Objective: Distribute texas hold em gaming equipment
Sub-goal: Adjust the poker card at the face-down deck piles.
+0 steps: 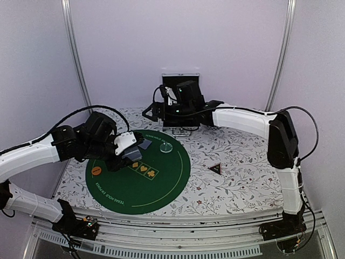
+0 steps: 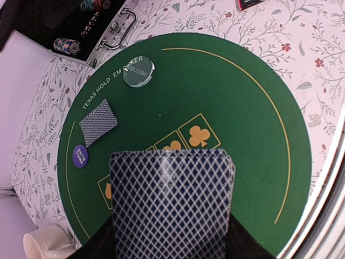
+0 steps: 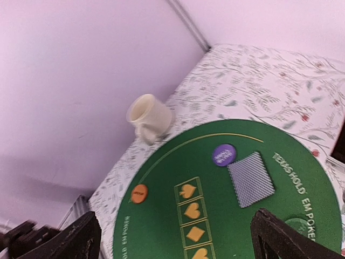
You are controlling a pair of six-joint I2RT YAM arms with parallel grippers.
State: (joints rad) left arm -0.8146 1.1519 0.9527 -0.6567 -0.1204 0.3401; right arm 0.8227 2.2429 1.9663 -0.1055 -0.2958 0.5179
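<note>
1. Left gripper (image 1: 129, 153): jaws clamped on the deck (image 2: 172, 208), blue-diamond backs up, held above the left part of the mat (image 2: 242, 108)
2. Right gripper (image 3: 173, 221): jaws spread wide with nothing between them, near the case (image 1: 180, 94) at the far side
3. Card (image 2: 98, 123): face down on the mat, just beside the purple disc (image 2: 80, 156), whose white lettering reads "SMALL BLIND"
4. Clear disc (image 2: 138, 73): lies over the mat's lettering, its print blurred
5. Orange disc (image 3: 139, 193): at the mat's rim
6. Marker (image 1: 215, 169): black triangle on the cloth (image 1: 242, 156), right of the mat
7. Mat: you can read "TEXAS HOLD 'EM POKER", with orange suit symbols in boxes
8. Mug (image 3: 148, 116): on the cloth, just off the mat's rim
</note>
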